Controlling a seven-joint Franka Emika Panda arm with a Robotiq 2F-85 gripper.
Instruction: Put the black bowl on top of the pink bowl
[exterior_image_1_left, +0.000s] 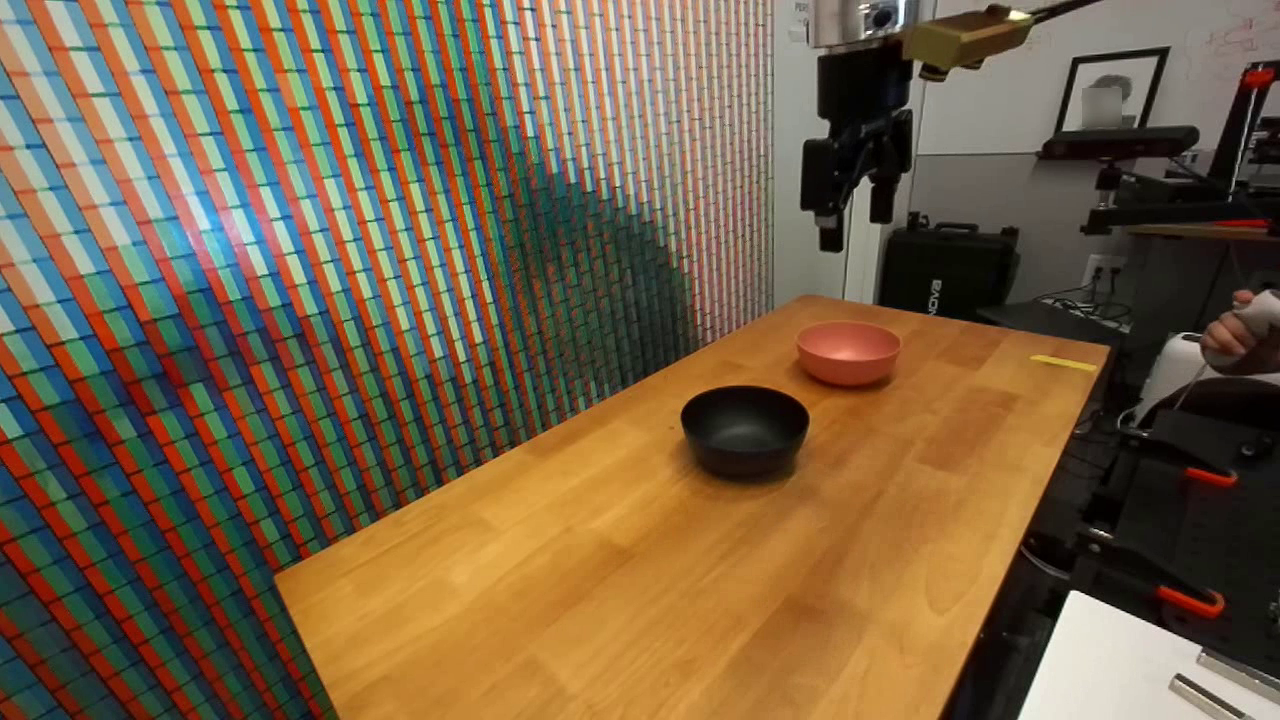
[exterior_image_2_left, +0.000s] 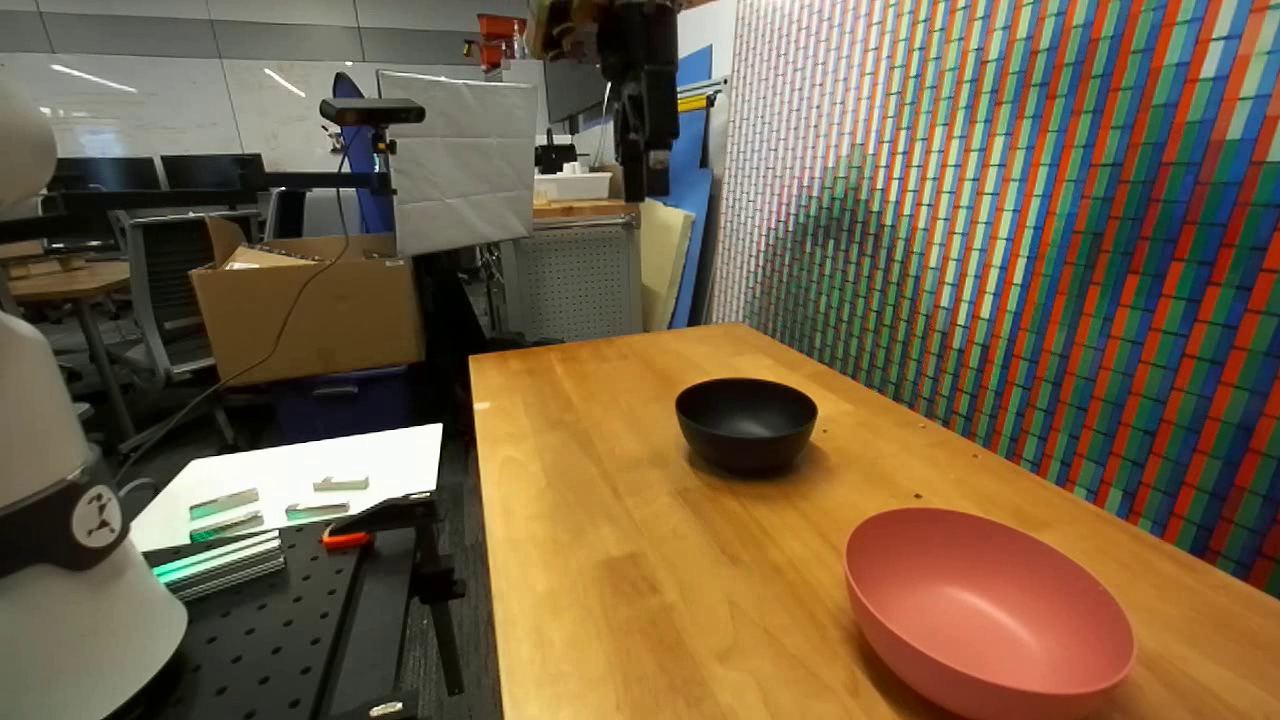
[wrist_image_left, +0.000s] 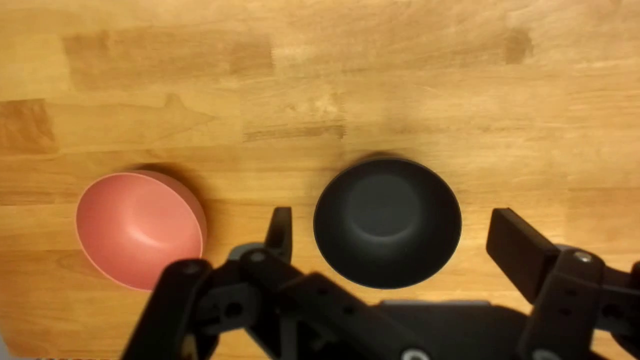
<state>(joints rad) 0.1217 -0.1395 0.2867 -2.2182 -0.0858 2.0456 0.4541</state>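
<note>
Running along a multicoloured wall (exterior_image_1_left: 330, 260), the wooden counter (exterior_image_1_left: 600, 590) has a cardboard box (exterior_image_2_left: 350, 320) and a whiteboard (exterior_image_2_left: 150, 125) beyond; on the counter the round black bowl (exterior_image_1_left: 745, 440) sits upright, axis vertical, mouth up, apart from the upright pink bowl (exterior_image_1_left: 849, 360). Above hangs the end effector (wrist_image_left: 392, 231), spread wide.

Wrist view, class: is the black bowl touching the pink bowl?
No, wooden tabletop shows between the black bowl and the pink bowl.
</note>
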